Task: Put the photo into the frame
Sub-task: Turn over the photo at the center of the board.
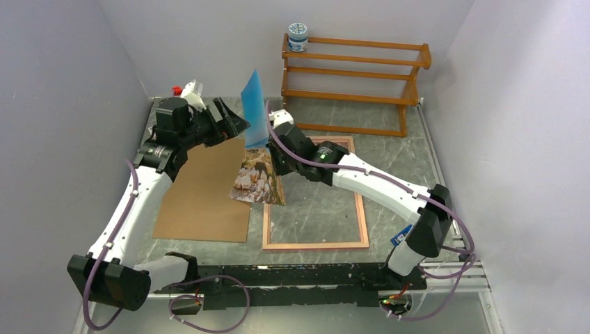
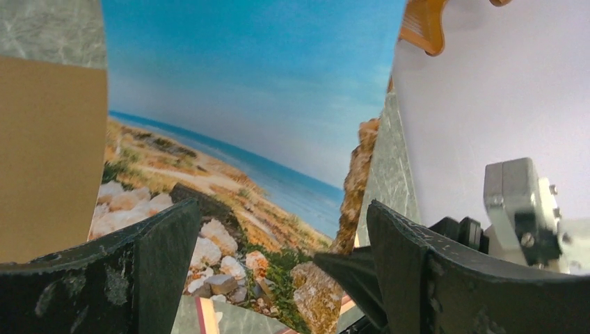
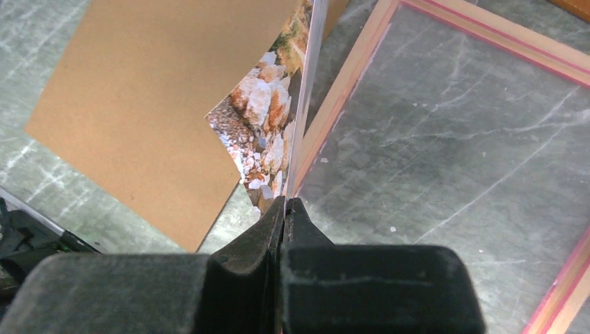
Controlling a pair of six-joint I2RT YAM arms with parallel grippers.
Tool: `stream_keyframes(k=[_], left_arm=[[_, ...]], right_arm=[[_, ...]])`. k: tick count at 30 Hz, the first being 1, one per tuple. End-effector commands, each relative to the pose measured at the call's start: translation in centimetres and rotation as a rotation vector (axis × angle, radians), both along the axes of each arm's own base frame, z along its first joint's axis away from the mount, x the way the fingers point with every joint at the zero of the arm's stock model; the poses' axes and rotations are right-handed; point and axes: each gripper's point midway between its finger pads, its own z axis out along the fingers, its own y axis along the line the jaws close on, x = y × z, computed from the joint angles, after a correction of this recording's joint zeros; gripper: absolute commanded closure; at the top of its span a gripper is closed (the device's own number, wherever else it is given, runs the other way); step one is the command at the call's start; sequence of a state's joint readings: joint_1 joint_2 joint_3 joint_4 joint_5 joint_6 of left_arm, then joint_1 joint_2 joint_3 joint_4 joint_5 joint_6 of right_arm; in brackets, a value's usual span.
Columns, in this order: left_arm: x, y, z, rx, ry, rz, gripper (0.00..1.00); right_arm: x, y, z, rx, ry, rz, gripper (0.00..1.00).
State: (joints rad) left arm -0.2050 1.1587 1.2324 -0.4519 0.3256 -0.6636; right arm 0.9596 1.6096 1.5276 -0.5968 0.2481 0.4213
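Observation:
The photo (image 1: pixel 254 104) stands nearly upright and curled over the frame's left rail, blue sky on top, rocks at the bottom. My right gripper (image 1: pixel 275 154) is shut on its lower right edge; in the right wrist view the print (image 3: pixel 268 118) runs edge-on out of the closed gripper (image 3: pixel 285 202). My left gripper (image 1: pixel 233 123) is open and empty, level with the photo's upper left and facing its picture side (image 2: pixel 264 83); its fingertips (image 2: pixel 174 223) stand wide apart. The frame (image 1: pixel 316 245) lies flat, pale wood back up, pink showing along its rail (image 3: pixel 348 104).
A brown fibreboard panel (image 1: pixel 205 195) lies flat left of the frame, under the photo's lower corner. An orange-brown wooden rack (image 1: pixel 355 69) stands at the back with a small jar (image 1: pixel 298 37) on top. Grey walls close in left, right and behind.

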Motion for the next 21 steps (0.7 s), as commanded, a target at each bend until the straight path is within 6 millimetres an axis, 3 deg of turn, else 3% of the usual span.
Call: stream_keyframes(k=[1, 9, 16, 21], left_arm=[[1.1, -1.1, 3.6, 0.015, -0.153, -0.022, 0.06], [0.7, -1.4, 4.0, -0.013, -0.212, -0.015, 0.06], [1.8, 1.7, -0.5, 0.053, 0.048, 0.219, 0.13], [1.5, 2.1, -1.1, 0.04, 0.082, 0.253, 0.25]], right_arm=[[0.2, 0.5, 1.9, -0.056, -0.094, 0.0, 1.0], [-0.7, 2.1, 1.7, -0.181, -0.174, 0.039, 1.0], [-0.9, 2.8, 1.5, -0.238, -0.217, 0.031, 1.0], [-0.6, 2.7, 1.4, -0.262, -0.237, 0.017, 1.0]])
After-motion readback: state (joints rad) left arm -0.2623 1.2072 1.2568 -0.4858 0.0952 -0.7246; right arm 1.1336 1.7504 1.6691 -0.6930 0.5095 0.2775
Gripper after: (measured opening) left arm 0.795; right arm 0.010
